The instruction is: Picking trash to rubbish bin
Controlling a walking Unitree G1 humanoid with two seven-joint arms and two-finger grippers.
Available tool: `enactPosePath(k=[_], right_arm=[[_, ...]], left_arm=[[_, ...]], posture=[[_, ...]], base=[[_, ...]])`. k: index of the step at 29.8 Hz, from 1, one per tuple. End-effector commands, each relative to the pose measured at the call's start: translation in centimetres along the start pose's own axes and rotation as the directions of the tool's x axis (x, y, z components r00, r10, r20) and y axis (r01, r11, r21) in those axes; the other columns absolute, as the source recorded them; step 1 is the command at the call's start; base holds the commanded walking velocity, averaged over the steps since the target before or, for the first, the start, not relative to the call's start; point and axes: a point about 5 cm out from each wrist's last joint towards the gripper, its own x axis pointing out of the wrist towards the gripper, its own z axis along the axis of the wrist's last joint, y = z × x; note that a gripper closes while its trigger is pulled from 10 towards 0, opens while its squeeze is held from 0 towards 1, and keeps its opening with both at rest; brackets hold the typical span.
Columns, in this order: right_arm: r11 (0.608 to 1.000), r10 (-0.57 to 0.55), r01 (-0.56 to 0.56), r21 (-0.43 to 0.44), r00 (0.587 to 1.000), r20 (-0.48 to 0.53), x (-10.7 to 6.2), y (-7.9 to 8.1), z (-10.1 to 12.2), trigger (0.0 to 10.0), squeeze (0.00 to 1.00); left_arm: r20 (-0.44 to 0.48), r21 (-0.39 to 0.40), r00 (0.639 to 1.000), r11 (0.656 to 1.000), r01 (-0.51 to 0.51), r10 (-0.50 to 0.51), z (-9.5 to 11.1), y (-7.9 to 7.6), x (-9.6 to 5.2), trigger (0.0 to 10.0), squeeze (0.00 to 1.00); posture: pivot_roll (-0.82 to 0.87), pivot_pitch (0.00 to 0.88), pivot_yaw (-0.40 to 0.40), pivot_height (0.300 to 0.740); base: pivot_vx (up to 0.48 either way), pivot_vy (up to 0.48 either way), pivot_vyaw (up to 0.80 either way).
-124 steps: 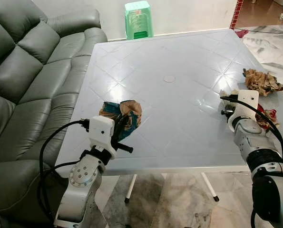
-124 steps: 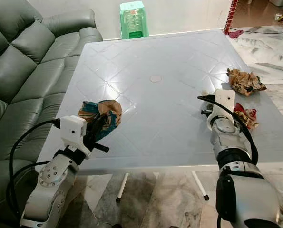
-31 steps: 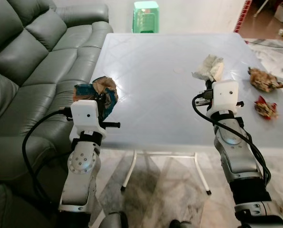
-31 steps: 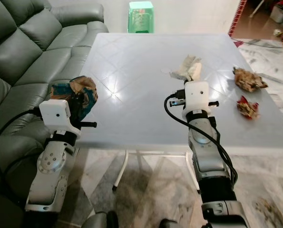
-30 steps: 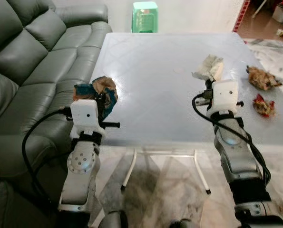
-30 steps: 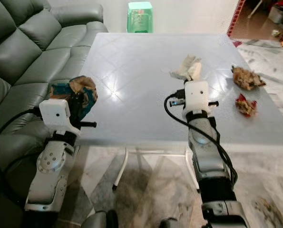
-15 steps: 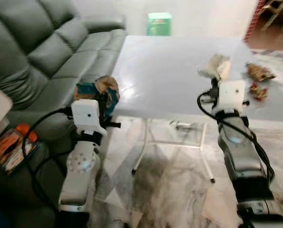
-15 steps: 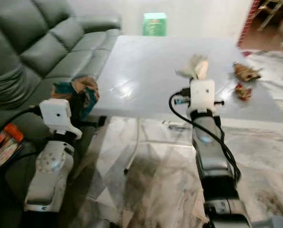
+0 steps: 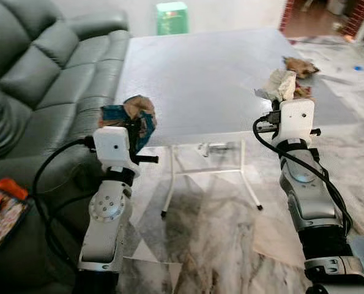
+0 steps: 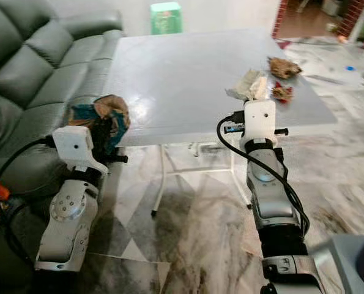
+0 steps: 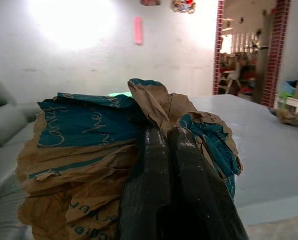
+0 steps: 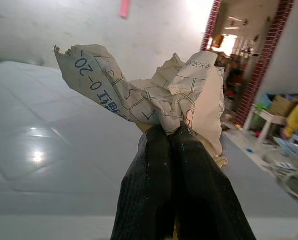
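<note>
My left gripper (image 11: 168, 134) is shut on a crumpled teal and brown paper bag (image 9: 130, 114), held up in front of the table's near left corner, over the floor. On the other side, a crumpled white printed paper (image 9: 281, 84) sits pinched in my shut right gripper (image 12: 171, 131), near the table's near right edge. Two more pieces of trash lie on the white table (image 9: 194, 67) at its right side: a brown wad (image 10: 284, 66) and a small red one (image 10: 282, 92).
A grey-green sofa (image 9: 35, 73) runs along the left. A green stool (image 9: 171, 17) stands beyond the table. An orange item (image 9: 1, 202) lies at the lower left. Marble floor (image 9: 212, 233) stretches before me. A grey-blue object (image 10: 353, 263) shows at the bottom right corner.
The camera has backed away and turned, so the table now lies farther ahead and more floor shows. Both grippers still hold their trash, now raised higher.
</note>
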Motion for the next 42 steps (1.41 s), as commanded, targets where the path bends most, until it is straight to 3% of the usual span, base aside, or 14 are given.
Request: enactPosePath(k=[1, 28, 42], right_arm=[[1.000, -0.004, 0.004, 0.006, 1.000, -0.002, 0.08, -0.07, 0.08, 10.0, 0.00], [1.000, -0.013, 0.013, 0.015, 1.000, -0.005, 0.21, -0.02, 0.07, 10.0, 0.00], [1.000, -0.012, 0.013, 0.014, 1.000, -0.010, 0.17, -0.03, -0.04, 10.0, 0.00]], left_arm=[[-0.001, -0.001, 1.000, 1.000, -0.002, 0.002, 0.06, 0.15, -0.02, 0.0, 0.00], [0.005, -0.008, 0.999, 0.999, 0.036, -0.036, 0.23, -0.02, 0.03, 0.0, 0.00], [0.001, -0.015, 0.999, 0.999, 0.035, -0.035, 0.14, 0.00, -0.09, 0.0, 0.00]], posture=[[-0.05, 0.033, 0.015, 0.740], [-0.05, 0.024, 0.019, 0.740], [-0.05, 0.030, 0.021, 0.740]], base=[[0.000, 0.000, -0.80], [0.000, 0.000, -0.79], [0.000, -0.282, -0.79]])
